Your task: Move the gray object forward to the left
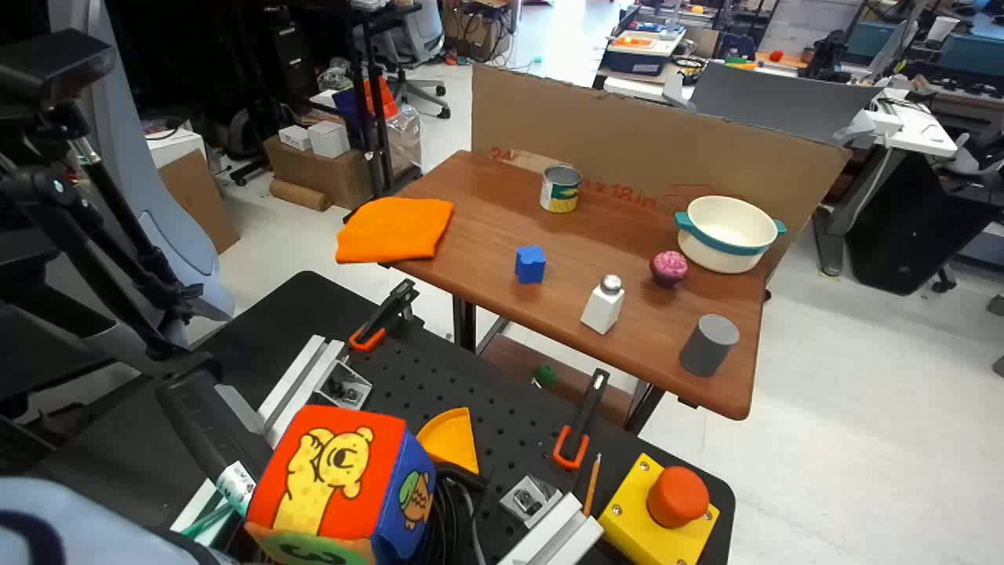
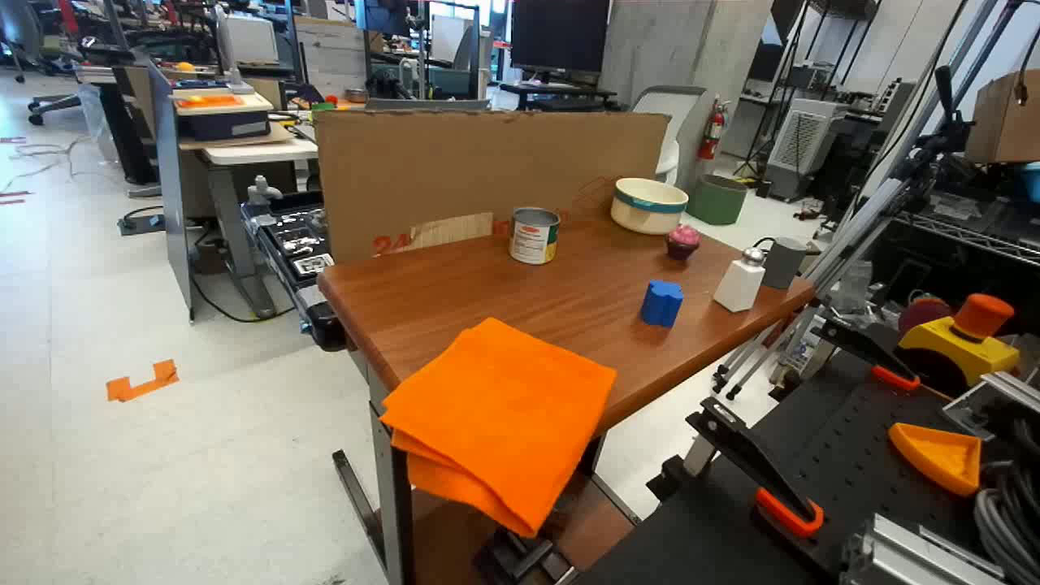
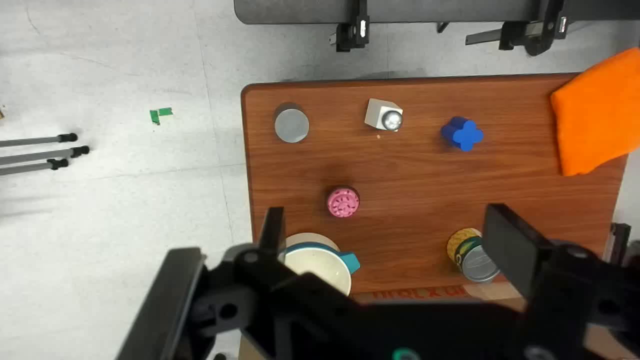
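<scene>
Jaws spread way apart, holding nothing. Smooth gray cylinder [image 1: 708, 347] sits upright on the wood-grain counter [image 3: 425, 172]; cardboard [image 1: 627, 137] has a red "24" printed.

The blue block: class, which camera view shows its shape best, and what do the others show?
The wrist view: it looks down on the blue block, so all four rounded lobes of its top show. Both exterior views show it uncovered, but at a slant, with more side and a foreshortened top.
</scene>
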Robot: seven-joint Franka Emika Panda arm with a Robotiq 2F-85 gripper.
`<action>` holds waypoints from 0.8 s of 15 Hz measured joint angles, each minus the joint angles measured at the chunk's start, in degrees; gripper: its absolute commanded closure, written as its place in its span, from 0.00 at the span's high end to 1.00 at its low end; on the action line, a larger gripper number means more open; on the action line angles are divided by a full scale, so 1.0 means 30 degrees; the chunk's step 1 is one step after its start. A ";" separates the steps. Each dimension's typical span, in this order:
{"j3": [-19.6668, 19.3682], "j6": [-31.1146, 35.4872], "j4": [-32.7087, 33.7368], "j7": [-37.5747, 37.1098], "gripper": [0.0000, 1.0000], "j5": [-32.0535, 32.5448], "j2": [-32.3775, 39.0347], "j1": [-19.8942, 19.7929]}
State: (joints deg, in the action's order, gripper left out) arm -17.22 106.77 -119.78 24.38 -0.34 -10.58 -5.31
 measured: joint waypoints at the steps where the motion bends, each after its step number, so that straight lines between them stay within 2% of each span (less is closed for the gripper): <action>1: 0.0000 0.0003 0.0009 0.0000 1.00 0.0000 -0.0001 0.0000; 12: 0.0213 0.0086 0.0018 -0.0121 1.00 0.0119 0.0242 -0.0104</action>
State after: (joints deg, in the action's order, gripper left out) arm -16.59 107.03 -119.73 24.01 0.02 -9.86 -5.62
